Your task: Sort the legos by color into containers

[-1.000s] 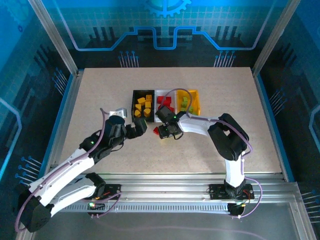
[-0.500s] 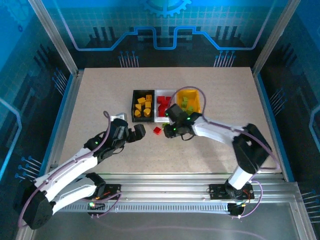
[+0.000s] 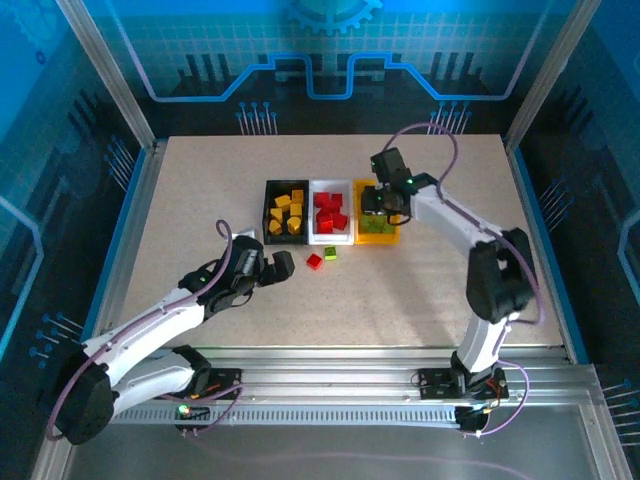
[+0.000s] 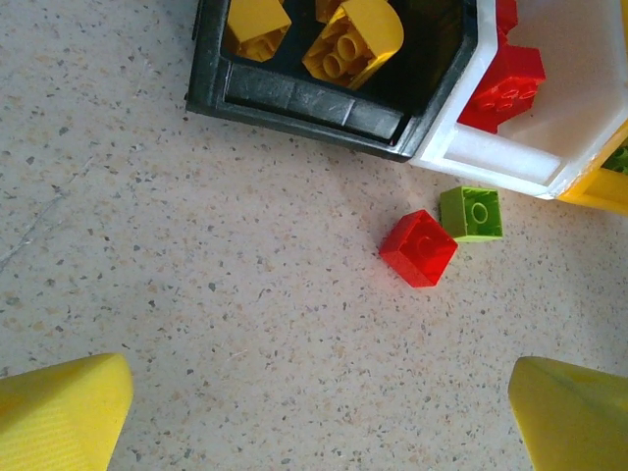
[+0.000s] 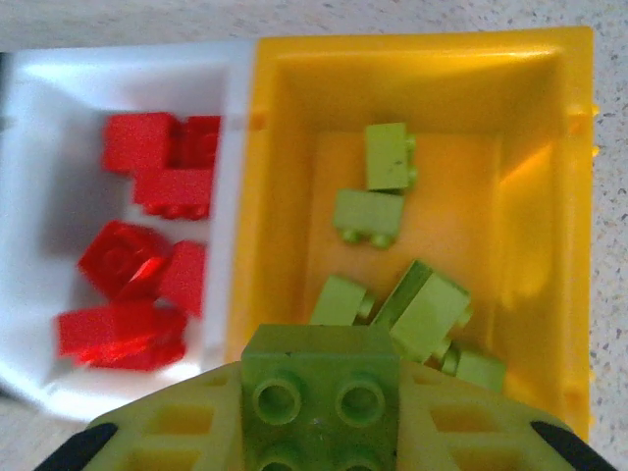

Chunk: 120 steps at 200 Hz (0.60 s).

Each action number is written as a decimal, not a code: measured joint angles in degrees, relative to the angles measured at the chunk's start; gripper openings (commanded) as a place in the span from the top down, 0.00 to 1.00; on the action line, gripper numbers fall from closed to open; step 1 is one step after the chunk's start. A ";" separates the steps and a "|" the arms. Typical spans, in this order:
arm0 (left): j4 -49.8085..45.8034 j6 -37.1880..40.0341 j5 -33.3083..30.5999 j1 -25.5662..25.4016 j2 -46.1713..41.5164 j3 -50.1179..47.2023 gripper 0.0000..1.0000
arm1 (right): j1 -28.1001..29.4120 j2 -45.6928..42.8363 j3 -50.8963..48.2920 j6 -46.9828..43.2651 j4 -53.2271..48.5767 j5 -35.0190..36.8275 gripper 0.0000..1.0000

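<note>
The black bin (image 3: 271,186) holds yellow-orange legos (image 3: 287,212), the white bin (image 3: 331,186) red ones (image 3: 330,212), and the yellow bin (image 3: 377,236) lime-green ones (image 5: 392,221). My right gripper (image 3: 384,200) hangs over the yellow bin (image 5: 275,177), shut on a lime-green lego (image 5: 319,378) with its studs facing the camera. In front of the white bin (image 4: 491,157), a red lego (image 4: 420,247) and a green lego (image 4: 472,213) lie side by side on the table. My left gripper (image 3: 283,266) is open just short of them, its yellow fingertips (image 4: 59,412) spread wide over bare table.
The three bins stand pressed together in a row at the table's middle. The two loose bricks (image 3: 315,261) (image 3: 330,253) lie close to the black bin's corner (image 4: 402,147). Speckled tabletop stretches wide on both sides, fenced by metal rails.
My right gripper has lifted from the table in front of the bins and swung back over the yellow bin with a green brick. My left gripper sank lower just short of the two loose bricks.
</note>
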 measured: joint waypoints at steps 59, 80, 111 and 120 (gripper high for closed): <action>1.49 0.50 2.75 0.04 2.89 -0.31 0.01 | -0.50 7.50 7.65 0.96 -4.63 1.20 0.37; 1.99 1.97 4.04 0.04 4.85 -0.28 0.04 | -0.50 6.93 8.28 0.83 -4.55 1.14 0.34; 2.19 5.60 6.86 -0.26 11.04 3.06 0.07 | -0.11 2.23 4.94 1.09 -3.32 0.31 0.33; 2.21 6.97 7.04 -0.76 14.10 5.35 0.08 | 0.28 -0.09 2.93 1.29 -2.62 0.09 0.32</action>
